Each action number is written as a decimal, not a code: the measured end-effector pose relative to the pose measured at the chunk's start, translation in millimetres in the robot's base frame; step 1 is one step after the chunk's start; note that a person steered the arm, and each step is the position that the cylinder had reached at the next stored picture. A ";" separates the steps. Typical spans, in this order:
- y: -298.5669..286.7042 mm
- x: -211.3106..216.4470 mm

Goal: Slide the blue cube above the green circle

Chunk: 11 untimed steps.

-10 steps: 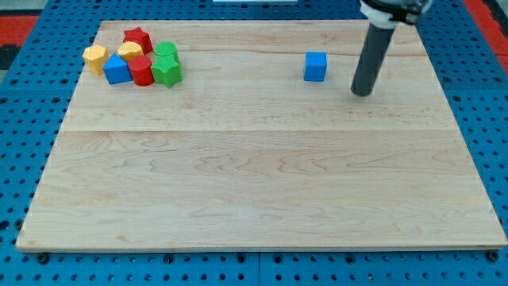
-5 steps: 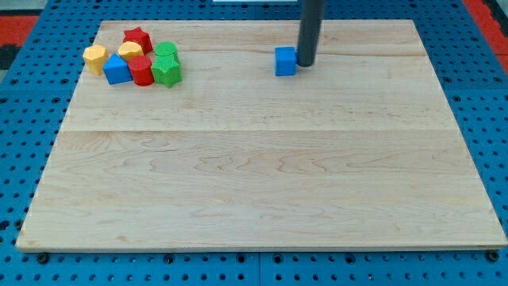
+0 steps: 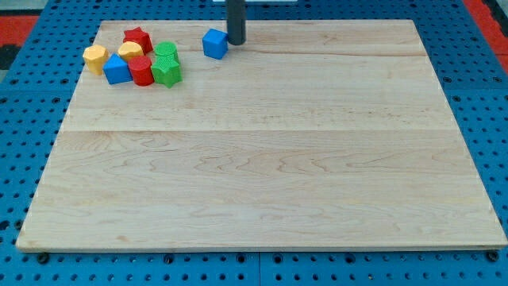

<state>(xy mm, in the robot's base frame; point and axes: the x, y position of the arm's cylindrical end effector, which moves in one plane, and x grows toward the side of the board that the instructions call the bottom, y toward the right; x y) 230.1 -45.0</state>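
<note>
Pushing the blue cube toward the view's left along the top strip of the bench, with my tip touching, or very nearly touching, the cube's right-hand face. Carrying no claw at all: only a bare dark rod, so nothing spreading, pressing together or pinching. Finding the cube near the bench's top edge, a short way right of the block cluster and slightly higher in the view than the green circle; not yet lying above it.

Doing the step well, by judgement:
- Staying behind the middle of the cube's right face, since it is looking slightly turned and probably swivelling under any off-centre push.
- Driving mostly leftward, drifting only a little toward the view's top.
- Slowing near the cluster and halting with the cube directly over the circle, apart from it.

Noting the surroundings, all packed together at the view's upper left:
- Sitting just left of the target spot, the red star; likely being struck by any overshoot.
- Touching the circle from below, a second green block, star-shaped.
- Lying beside these, a red block, a blue block and two yellow blocks.

Seeing nothing between the cube and the spot above the circle.
</note>
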 end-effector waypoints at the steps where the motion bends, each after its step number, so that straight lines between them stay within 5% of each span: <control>1: -27.8 -12.9; 3: 13.9 7.7; 4: -29.5 7.7; 11: -88.8 13.9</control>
